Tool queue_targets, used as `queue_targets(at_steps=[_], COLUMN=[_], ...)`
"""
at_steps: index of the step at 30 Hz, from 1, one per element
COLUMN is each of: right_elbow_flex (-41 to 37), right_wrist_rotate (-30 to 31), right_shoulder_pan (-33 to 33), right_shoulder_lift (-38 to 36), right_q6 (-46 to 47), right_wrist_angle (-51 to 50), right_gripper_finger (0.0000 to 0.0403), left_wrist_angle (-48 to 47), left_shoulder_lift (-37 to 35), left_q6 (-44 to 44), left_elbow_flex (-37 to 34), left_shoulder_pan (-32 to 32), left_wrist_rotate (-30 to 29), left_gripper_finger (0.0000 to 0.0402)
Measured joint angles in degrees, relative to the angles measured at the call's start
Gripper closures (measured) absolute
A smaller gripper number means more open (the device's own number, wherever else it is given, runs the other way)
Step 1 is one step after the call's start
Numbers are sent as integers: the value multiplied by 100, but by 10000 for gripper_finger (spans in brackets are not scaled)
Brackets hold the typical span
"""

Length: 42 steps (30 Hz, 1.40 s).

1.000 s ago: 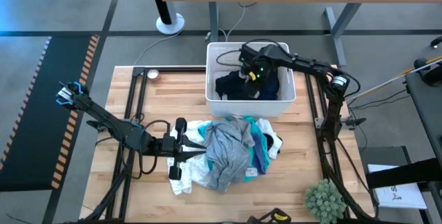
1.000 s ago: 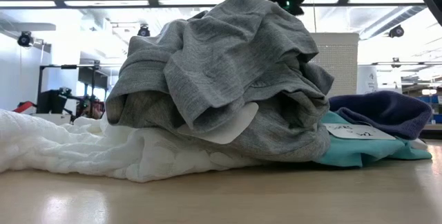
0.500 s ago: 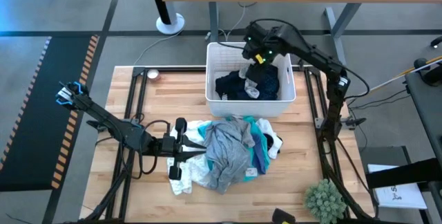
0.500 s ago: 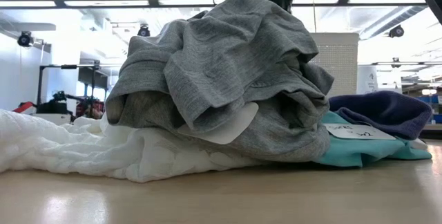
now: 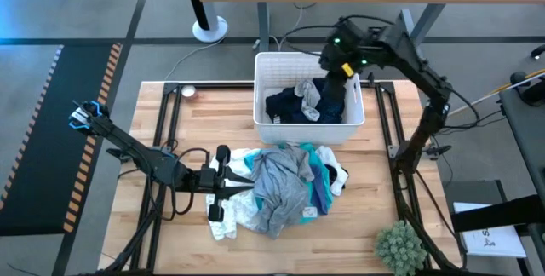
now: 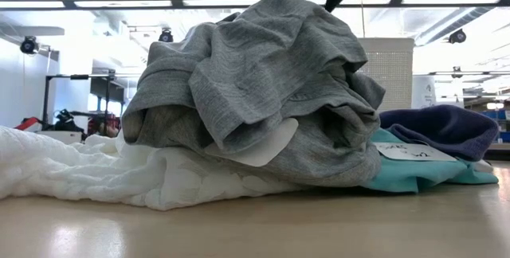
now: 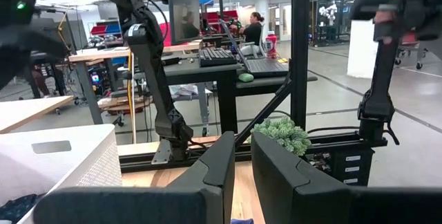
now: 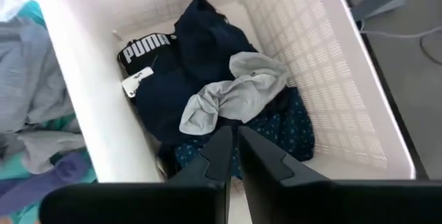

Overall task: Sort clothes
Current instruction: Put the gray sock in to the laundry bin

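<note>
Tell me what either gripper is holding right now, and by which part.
Nothing. The right gripper is shut and empty above the white bin; the left gripper is nearly closed on nothing, above the clothes pile.

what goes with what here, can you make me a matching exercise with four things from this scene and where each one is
Things:
1. small grey garment
2. big grey garment
3. right gripper
4. left gripper

Places:
A. raised over the white bin's far right side
B. above the table pile's left edge
C. lying on dark clothes inside the bin
D. on top of the pile on the table

Pairs: 1-C, 2-D, 3-A, 4-B
</note>
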Motion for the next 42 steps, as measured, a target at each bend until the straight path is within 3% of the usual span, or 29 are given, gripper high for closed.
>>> queue_targets(at_steps=[9, 18, 23, 30, 42], right_elbow_flex=[-5, -345, -1177, -2860, -5509], right_wrist_rotate=[-7, 31, 457, 509, 793], right_shoulder_pan=[259, 1229, 1852, 2530, 4350], right_shoulder_lift=[-752, -1429, -1874, -2487, -3220], right_q6=[311, 789, 1187, 1783, 3116], right_wrist_angle=[-137, 2, 140, 688, 2619], right_gripper_finger=[400, 403, 403, 403, 403], left_wrist_angle=[2, 2, 2, -2, -4], left_shoulder_lift=[0, 0, 0, 0, 0], left_q6=[-13, -17, -20, -20, -15], left_elbow_flex=[0, 0, 0, 0, 0], left_shoulder_pan=[0, 0, 0, 0, 0], left_wrist_rotate=[-2, -2, -2, -2, -1], left_gripper_finger=[365, 365, 365, 365, 365])
